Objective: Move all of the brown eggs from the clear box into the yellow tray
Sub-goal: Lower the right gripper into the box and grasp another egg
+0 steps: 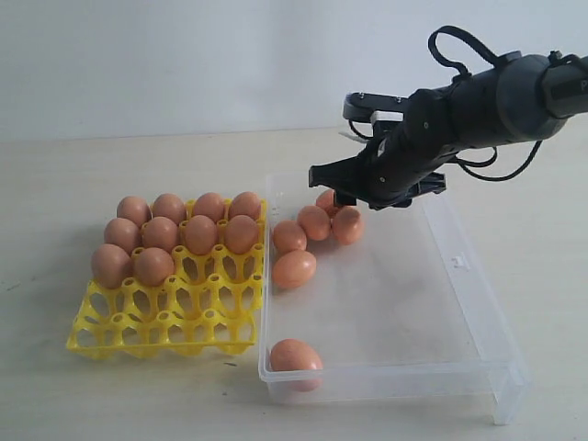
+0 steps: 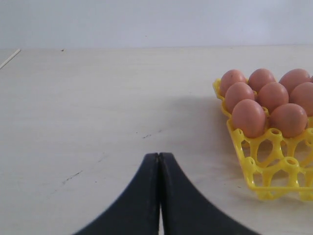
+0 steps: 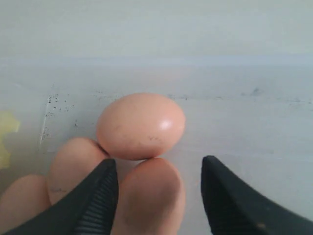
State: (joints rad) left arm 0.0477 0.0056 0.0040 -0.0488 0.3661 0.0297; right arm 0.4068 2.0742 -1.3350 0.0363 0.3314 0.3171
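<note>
Six smooth orange-brown eggs (image 1: 294,268) lie in the clear shallow plastic box (image 1: 395,303), four of them bunched in its far corner. Ten more sit in cups of the bright yellow lattice egg tray (image 1: 165,326) just beside it. The right gripper (image 3: 159,160) hangs over the cluster with jaws spread, one egg between them ungripped; touching neighbours may crowd the pick. The left gripper (image 2: 159,155), pressed closed, idles over bare tabletop (image 2: 98,98) near the tray.

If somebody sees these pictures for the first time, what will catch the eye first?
The bright yellow tray at the left, its back rows filled with brown eggs, draws the eye first. Next comes the black right gripper, open, above a cluster of eggs at the far end of the clear box. One egg lies alone in the box's near corner.
</note>
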